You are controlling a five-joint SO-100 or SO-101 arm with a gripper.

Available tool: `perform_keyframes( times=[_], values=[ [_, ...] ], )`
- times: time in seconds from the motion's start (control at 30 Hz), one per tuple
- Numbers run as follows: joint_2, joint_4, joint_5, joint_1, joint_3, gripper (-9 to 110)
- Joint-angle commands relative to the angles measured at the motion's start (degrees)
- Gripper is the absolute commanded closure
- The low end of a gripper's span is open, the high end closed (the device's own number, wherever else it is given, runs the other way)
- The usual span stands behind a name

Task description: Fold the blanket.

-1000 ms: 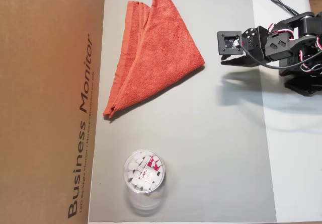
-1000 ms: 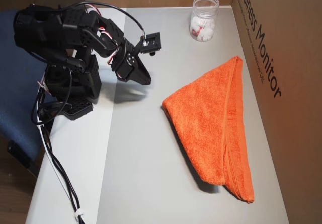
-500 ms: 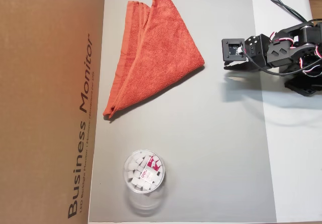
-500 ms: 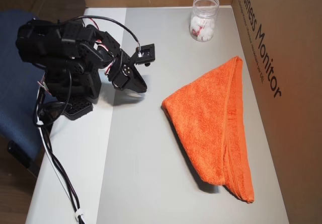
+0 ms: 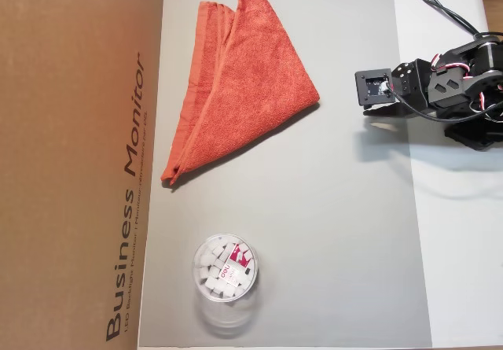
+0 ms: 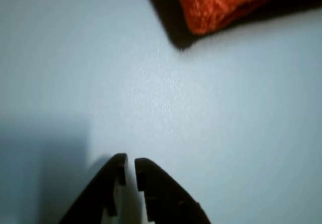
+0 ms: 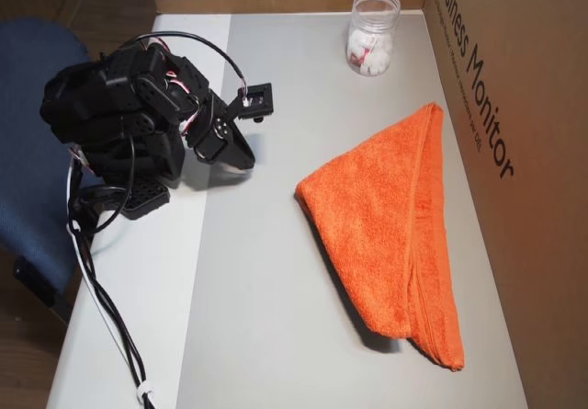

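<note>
One fold appears done: the blanket [image 5: 240,86] lies as a layered triangle on the grey mat [image 5: 330,232], beside the cardboard box [image 5: 78,161] and well apart from the jar [image 5: 225,269]. Little seems left. Arm [image 7: 138,115] is tucked low near its base; gripper [image 6: 130,167] nearly closed, a thin gap showing, empty, just above bare mat.

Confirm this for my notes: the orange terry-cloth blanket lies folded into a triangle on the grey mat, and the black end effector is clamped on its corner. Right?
Not quite. The orange terry-cloth blanket does lie folded into a triangle on the grey mat, but the black end effector holds nothing: the wrist view shows its nearly closed tips over bare mat, apart from the blanket's corner.
</note>
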Motion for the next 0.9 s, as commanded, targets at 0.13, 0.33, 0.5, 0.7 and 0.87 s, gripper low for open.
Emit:
perform_keyframes(
  times=[0.13, 0.33, 0.5, 0.7, 0.87],
  values=[
    [0.6, 1.7, -0.6, 0.5, 1.7, 102],
    [0.6, 7.9, 0.3, 0.1, 1.7, 102],
    [0.6, 9.8, 0.4, 0.1, 1.7, 102],
    [0.6, 9.8, 0.4, 0.8, 1.7, 102],
    [0.4, 9.8, -0.4, 0.6, 1.7, 101]
  ],
)
